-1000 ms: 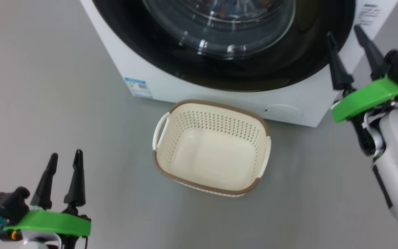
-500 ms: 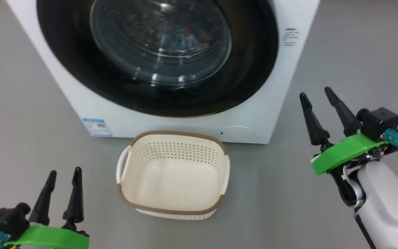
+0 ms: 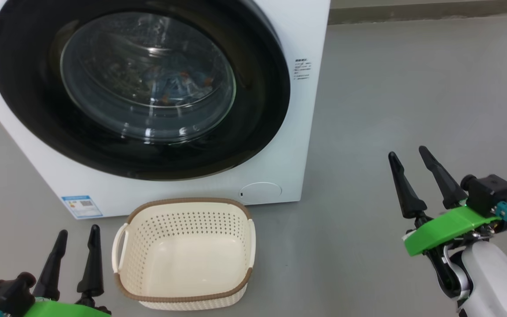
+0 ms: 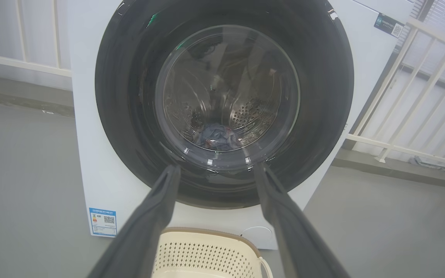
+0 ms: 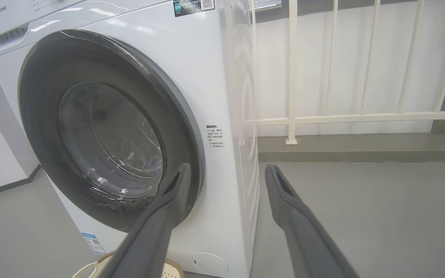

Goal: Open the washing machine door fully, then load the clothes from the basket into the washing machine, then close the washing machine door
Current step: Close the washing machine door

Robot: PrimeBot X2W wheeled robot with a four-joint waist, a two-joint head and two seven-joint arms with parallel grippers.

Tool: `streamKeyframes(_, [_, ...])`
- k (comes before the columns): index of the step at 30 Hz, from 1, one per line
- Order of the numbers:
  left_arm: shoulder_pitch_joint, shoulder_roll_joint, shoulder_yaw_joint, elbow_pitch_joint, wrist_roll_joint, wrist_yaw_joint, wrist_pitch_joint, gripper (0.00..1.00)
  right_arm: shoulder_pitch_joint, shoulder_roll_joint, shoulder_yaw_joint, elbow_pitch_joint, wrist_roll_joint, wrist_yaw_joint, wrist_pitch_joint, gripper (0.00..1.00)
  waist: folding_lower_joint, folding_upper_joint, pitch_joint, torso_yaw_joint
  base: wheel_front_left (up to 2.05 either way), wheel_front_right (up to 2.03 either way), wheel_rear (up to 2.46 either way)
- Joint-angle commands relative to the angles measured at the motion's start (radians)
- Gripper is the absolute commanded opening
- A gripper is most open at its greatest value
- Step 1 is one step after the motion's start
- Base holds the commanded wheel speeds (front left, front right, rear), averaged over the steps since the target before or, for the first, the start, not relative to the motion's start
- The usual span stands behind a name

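Observation:
The white washing machine stands on the grey floor with its round black door flat against its front. Through the glass window the blue clothes lie inside the drum. The cream basket sits on the floor in front of the machine with nothing in it. My left gripper is open at the lower left, beside the basket. To the right of the machine, my right gripper hangs open with nothing between its fingers.
A white railing runs behind and beside the machine. A blue energy sticker and a round white flap mark the machine's lower front. Open grey floor lies to the right.
The camera has shifted, so machine and basket sit further left and lower in the picture. My right gripper has moved sideways away from the door's right edge; it stays open.

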State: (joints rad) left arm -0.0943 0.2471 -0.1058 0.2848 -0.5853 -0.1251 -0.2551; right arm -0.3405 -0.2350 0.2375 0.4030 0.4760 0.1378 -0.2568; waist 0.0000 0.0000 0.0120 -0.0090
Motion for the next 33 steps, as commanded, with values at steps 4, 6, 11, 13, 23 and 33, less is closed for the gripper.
streamKeyframes(4, [-0.005, 0.017, 0.038, -0.059, 0.01, 0.0, -0.007, 1.0, 0.043, 0.001, -0.016, -0.056, -0.015, -0.007, -0.005, 1.0, 0.0, 0.0, -0.02, -0.025, 0.0, 0.0, 0.0])
streamKeyframes(6, [-0.001, 0.015, 0.035, -0.072, 0.006, 0.001, -0.006, 1.0, 0.06, 0.004, -0.024, -0.065, -0.022, -0.007, -0.005, 1.0, 0.0, 0.0, -0.022, -0.027, 0.0, 0.0, 0.0])
streamKeyframes(11, [0.009, 0.015, 0.035, -0.091, 0.001, 0.004, -0.004, 1.0, 0.084, 0.011, -0.035, -0.078, -0.032, -0.007, -0.005, 1.0, 0.0, 0.0, -0.027, -0.029, 0.0, 0.0, 0.0])
streamKeyframes(13, [0.014, 0.014, 0.035, -0.097, -0.001, 0.006, -0.003, 1.0, 0.094, 0.013, -0.041, -0.083, -0.039, -0.007, -0.005, 1.0, 0.0, 0.0, -0.029, -0.029, 0.0, 0.0, 0.0])
streamKeyframes(23, [0.03, 0.014, 0.038, -0.117, -0.008, 0.023, -0.001, 1.0, 0.125, 0.026, -0.066, -0.093, -0.072, -0.007, -0.003, 1.0, 0.0, 0.0, -0.036, -0.032, 0.0, 0.0, 0.0])
streamKeyframes(33, [0.033, 0.02, 0.032, -0.122, -0.009, 0.035, 0.008, 1.0, 0.133, 0.036, -0.082, -0.101, -0.091, -0.007, 0.002, 1.0, 0.0, 0.0, -0.034, -0.034, 0.0, 0.0, 0.0])
